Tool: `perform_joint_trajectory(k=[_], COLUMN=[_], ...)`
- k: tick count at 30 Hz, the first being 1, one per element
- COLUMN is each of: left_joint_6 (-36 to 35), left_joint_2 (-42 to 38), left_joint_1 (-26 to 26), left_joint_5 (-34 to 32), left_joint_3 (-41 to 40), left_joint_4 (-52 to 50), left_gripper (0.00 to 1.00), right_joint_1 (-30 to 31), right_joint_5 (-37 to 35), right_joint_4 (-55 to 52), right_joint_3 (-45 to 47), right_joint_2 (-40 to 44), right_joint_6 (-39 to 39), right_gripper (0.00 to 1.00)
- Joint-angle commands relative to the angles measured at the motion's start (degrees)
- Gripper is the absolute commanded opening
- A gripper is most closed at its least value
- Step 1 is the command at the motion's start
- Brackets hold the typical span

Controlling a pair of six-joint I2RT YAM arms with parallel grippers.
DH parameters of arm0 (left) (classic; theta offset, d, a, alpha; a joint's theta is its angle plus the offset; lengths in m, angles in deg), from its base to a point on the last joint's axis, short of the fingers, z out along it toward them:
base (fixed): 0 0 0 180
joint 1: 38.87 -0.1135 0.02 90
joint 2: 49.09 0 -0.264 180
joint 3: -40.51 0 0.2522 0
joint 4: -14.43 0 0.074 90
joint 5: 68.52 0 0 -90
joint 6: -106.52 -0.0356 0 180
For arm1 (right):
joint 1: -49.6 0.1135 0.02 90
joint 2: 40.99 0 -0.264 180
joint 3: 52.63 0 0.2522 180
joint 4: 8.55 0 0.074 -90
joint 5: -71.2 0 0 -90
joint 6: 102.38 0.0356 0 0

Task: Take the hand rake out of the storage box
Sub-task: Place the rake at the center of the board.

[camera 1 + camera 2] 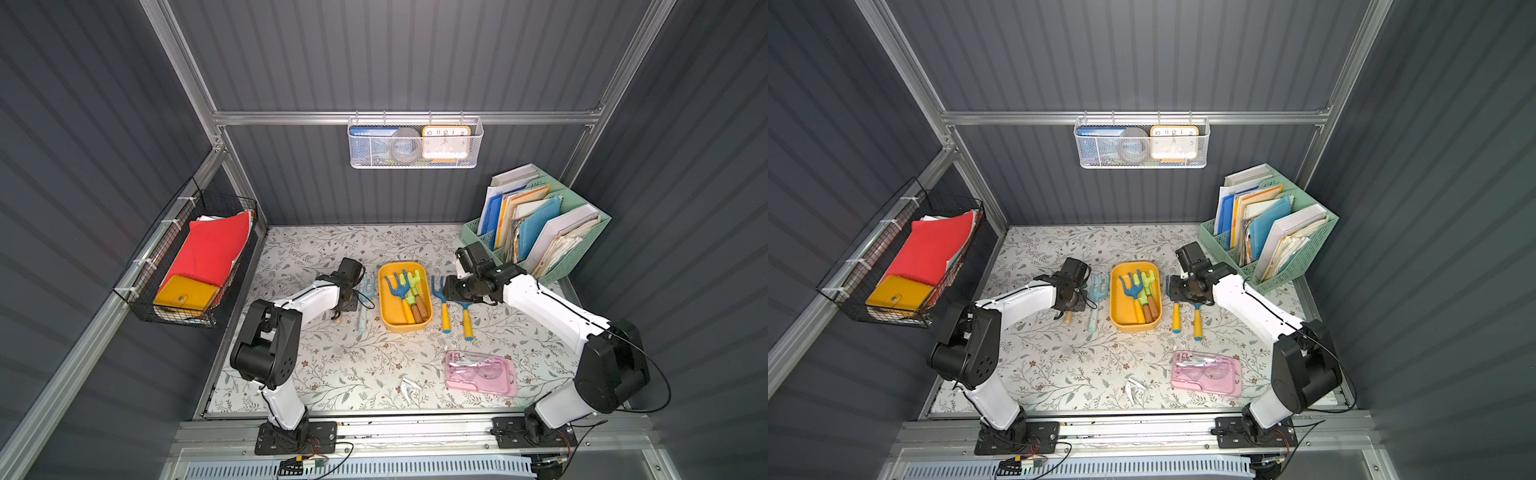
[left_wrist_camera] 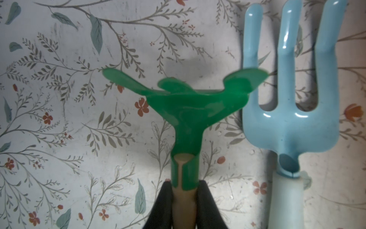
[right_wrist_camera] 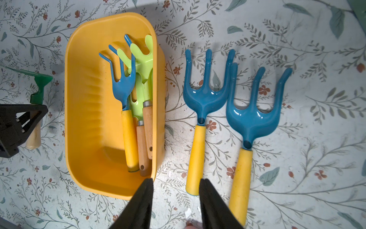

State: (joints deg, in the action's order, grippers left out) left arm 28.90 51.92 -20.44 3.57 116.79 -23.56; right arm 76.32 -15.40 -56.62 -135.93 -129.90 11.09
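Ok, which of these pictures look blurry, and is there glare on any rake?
Left wrist view: the green rake near the lens is soft, the light blue rake glints. Right wrist view: sharp, glare on the two blue rakes beside the storage box.

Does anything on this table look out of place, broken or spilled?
Yes, one thing. A small white bent scrap lies loose on the floral table cover, near the flat pink transparent case but not touching it. It looks like a broken-off piece or torn paper; I cannot tell which. Nothing looks spilled.
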Motion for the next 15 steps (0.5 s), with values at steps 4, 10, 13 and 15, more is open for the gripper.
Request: perform_joint_trajectory(k=[4,10,13,15], left_joint_6=[0.8,1.4,1.3,1.0], left_joint_2=[1.9,3.3,3.4,3.6], left_joint_1=[0.0,0.0,0.0,0.0], left_joint_5=[1.6,3.1,3.5,3.9], left_joint_3=[0.1,0.1,-0.2,-0.3], left_joint_4=[1.0,1.4,1.6,1.8], left_gripper=[0.19,0.2,0.2,0.21], right_joint_1=[0.9,1.0,1.0,1.0], right_joint_5=[-1.0,-1.4,-1.8,-2.0], right_joint_4=[-0.5,-0.6,-0.6,-0.6], right_joint_3=[-0.7,-1.2,-0.9,-0.7], right_joint_2=[-1.4,-1.1,-0.8,-0.7], right_joint_6=[0.5,0.3,0.0,-0.1], right_gripper=[0.43,0.43,0.43,0.43])
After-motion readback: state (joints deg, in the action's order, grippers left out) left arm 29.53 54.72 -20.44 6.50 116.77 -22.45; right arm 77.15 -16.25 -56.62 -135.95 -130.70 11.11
